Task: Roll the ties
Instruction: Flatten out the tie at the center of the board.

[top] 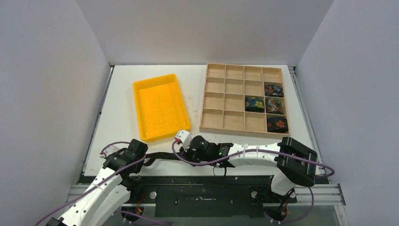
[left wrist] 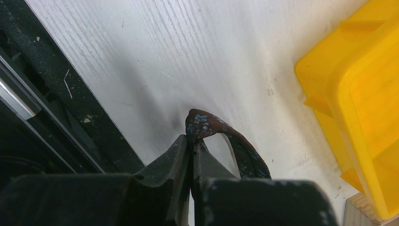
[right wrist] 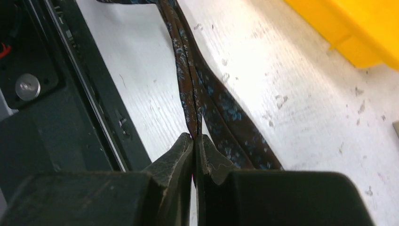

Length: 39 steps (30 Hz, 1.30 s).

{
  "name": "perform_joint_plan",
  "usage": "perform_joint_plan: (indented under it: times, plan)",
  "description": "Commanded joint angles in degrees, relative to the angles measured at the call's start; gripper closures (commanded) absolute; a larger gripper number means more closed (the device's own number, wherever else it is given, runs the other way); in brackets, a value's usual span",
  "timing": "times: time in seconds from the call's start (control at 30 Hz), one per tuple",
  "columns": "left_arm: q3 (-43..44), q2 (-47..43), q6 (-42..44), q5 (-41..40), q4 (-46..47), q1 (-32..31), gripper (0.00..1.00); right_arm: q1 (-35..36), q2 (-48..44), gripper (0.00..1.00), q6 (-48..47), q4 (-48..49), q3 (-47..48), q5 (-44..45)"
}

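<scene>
A dark brown tie with small blue flowers point(top: 160, 158) stretches along the table's near edge between my two grippers. My left gripper point(left wrist: 192, 141) is shut on its folded end point(left wrist: 203, 123), which loops out past the tips. My right gripper point(right wrist: 194, 137) is shut on the same tie point(right wrist: 190, 94); two strands run away from the tips. In the top view the left gripper point(top: 141, 157) and right gripper point(top: 186, 153) sit close together. Several rolled ties point(top: 254, 104) lie as coils in cells of the wooden tray point(top: 235, 99).
A yellow plastic bin point(top: 160, 107) lies left of the wooden tray, close to both grippers; it also shows in the left wrist view point(left wrist: 362, 94). The black base rail point(top: 188, 181) runs just in front of the tie at the table's near edge. Grey walls enclose the table.
</scene>
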Motion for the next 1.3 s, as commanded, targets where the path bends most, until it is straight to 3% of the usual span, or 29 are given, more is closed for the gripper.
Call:
perform_joint_plan:
  times: [0.0, 0.3, 0.4, 0.67, 0.83, 0.97, 1.03, 1.13, 1.27]
  plan:
    - [1.36, 1.32, 0.13, -1.84, 0.53, 0.38, 0.97, -2.39, 3.74, 0.95, -0.64, -0.44, 5.20, -7.70]
    - [4.05, -2.35, 2.19, -3.76, -2.28, 0.38, 0.46, -7.25, 12.77, 0.93, -0.41, -0.71, 10.83, -14.02]
    - [7.01, -2.98, 2.72, -5.44, -4.60, 0.38, 0.38, -8.74, 15.36, 0.87, -0.09, -1.12, 13.20, -14.60]
    - [13.82, -3.16, 7.88, -9.21, -8.12, 0.38, 0.37, -11.51, 18.81, 0.54, 1.03, -1.17, 16.73, -16.07]
    - [16.52, -3.45, 13.46, -12.78, -7.82, 0.22, 0.38, -11.91, 10.52, 0.32, 0.86, -1.63, 14.02, -12.51]
    - [16.78, -4.05, 21.44, -11.64, -1.11, 0.27, 0.43, -12.06, 1.95, 0.24, 1.21, -3.62, 10.93, -4.40]
    - [16.46, -3.90, 29.76, -7.87, 5.17, 0.21, 0.46, -11.97, -3.55, 0.24, 3.35, -3.28, 7.14, 1.84]
    - [13.50, -5.62, 46.68, 9.32, 20.40, 0.13, 0.49, -12.10, -12.09, 0.27, 7.44, -3.69, -0.57, 14.18]
    - [3.28, -10.07, 47.46, 27.89, 41.55, -0.04, 0.56, -14.38, -22.24, 0.32, 14.68, -3.87, -11.83, 24.49]
